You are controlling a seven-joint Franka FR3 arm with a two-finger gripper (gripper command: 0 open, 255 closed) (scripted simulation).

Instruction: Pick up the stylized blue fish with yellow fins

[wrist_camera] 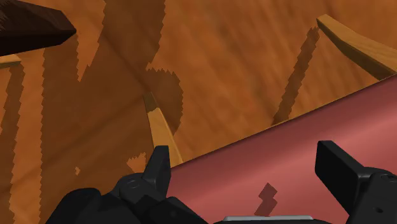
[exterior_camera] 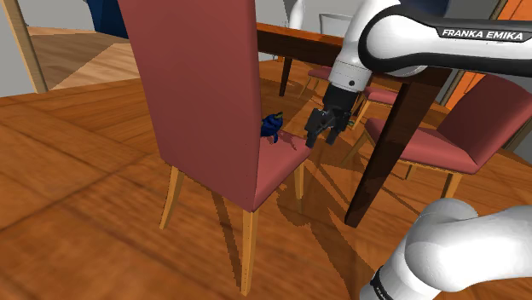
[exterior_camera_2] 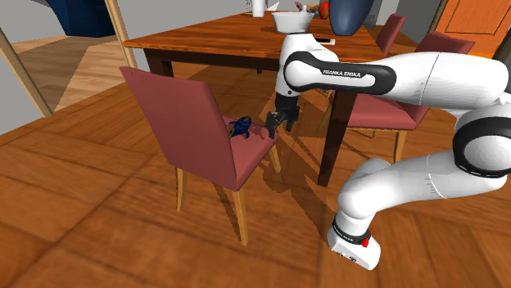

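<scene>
A small dark blue fish [exterior_camera: 271, 128] lies on the red seat of the near chair [exterior_camera: 277, 166], partly hidden behind the chair's tall back in the shoulder view. From the second exterior view the fish [exterior_camera_2: 239, 126] rests near the seat's far edge. My black gripper [exterior_camera: 319, 133] hangs open just beyond that seat edge, to the fish's right in both exterior views [exterior_camera_2: 277, 125], a short gap away. In the wrist view the fingers [wrist_camera: 159, 167] stand wide apart over the seat's rim [wrist_camera: 299, 159] and the floor, with nothing between them.
A dark wooden table [exterior_camera_2: 213, 37] carrying bowls and a blue vase stands behind the chair; its leg [exterior_camera: 388, 145] is close to my arm. More red chairs [exterior_camera: 477, 128] surround the table. Wooden floor [exterior_camera: 77, 196] spreads all around.
</scene>
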